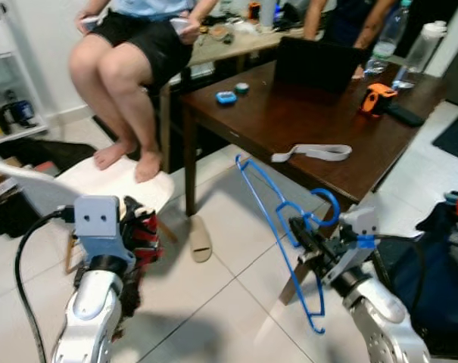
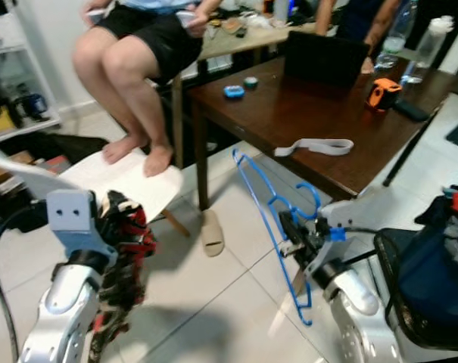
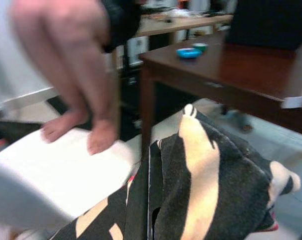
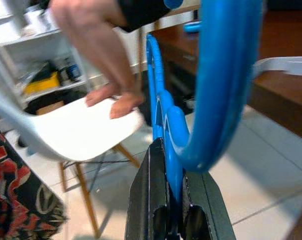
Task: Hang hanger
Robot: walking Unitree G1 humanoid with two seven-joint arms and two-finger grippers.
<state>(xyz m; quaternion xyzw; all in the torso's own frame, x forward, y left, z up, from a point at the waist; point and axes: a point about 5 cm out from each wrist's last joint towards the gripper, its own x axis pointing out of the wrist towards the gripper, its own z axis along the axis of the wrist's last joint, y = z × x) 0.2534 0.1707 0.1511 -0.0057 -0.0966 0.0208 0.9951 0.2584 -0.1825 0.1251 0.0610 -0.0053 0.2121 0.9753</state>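
Up at about the height of the table top, the right gripper (image 1: 308, 240) is clamped on a blue hanger (image 1: 278, 227), its two black fingers (image 4: 148, 200) pinching the wire just below the hook. The hanger stands tilted in the air beside the dark wooden table (image 1: 289, 121), its hook curling up toward the table edge without touching it. In the right wrist view the hook is so close that it blurs into a thick blue arc.

On the other side the left gripper (image 1: 138, 234) is buried in a black, red and cream patterned cloth (image 3: 205, 185); the fabric covers the fingers only in part, and they are pinched on it.

A person sits by the table, cut off at the chest by the top of the frame, bare feet (image 1: 126, 155) resting on a white chair seat (image 1: 107, 181). On the right a dark bag (image 1: 440, 265) is cropped by the edge; its contents are too blurred to name.
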